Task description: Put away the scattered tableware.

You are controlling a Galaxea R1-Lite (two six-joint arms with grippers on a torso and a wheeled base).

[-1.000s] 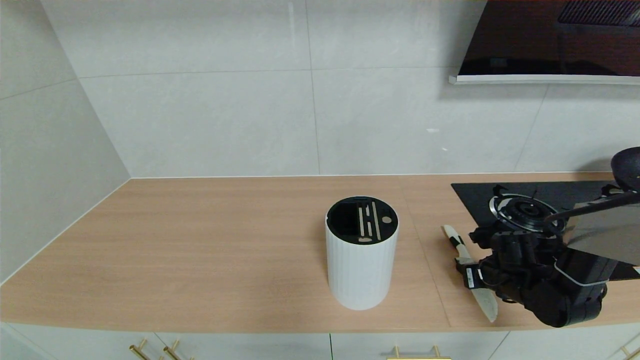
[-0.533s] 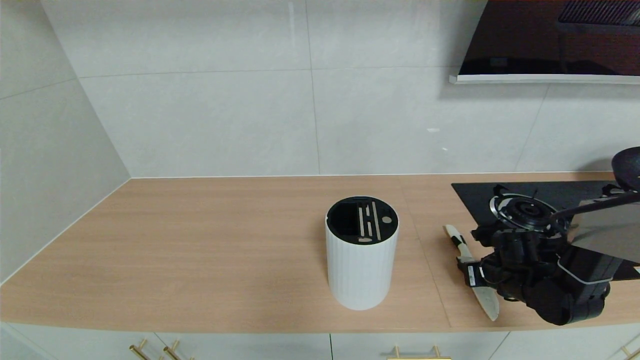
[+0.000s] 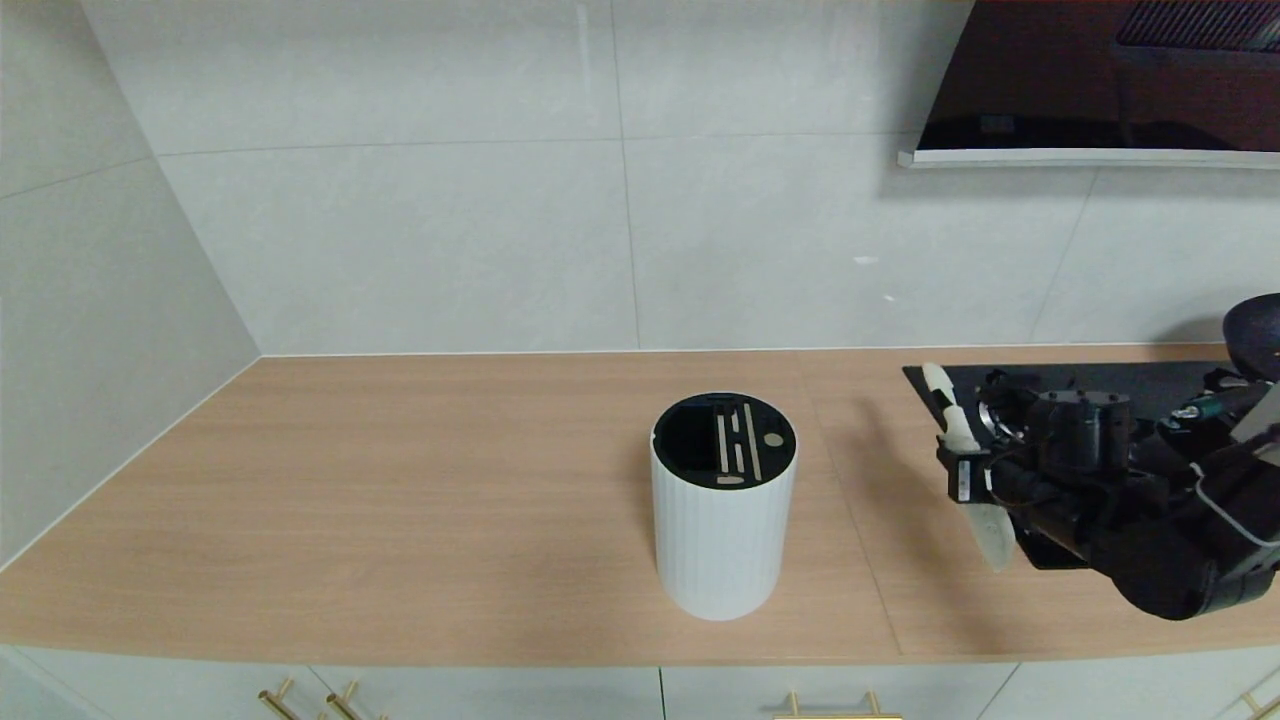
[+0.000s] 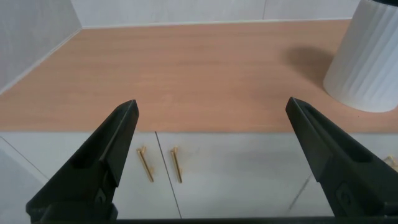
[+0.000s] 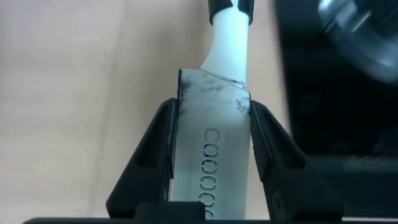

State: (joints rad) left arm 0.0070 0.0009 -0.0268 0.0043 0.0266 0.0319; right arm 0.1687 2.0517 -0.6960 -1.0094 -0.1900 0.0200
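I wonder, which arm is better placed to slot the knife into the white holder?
Right. The right gripper is shut on the knife, holding it clear of the counter near the holder. The left gripper is open and empty.

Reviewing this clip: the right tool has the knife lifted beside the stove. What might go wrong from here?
1. The right tool pinches the knife on its smooth blade, just below the handle, so it may slip or swivel.
2. The slots in the white holder are narrow and the blade hangs tilted; a poor line-up might jam it or tip the holder.
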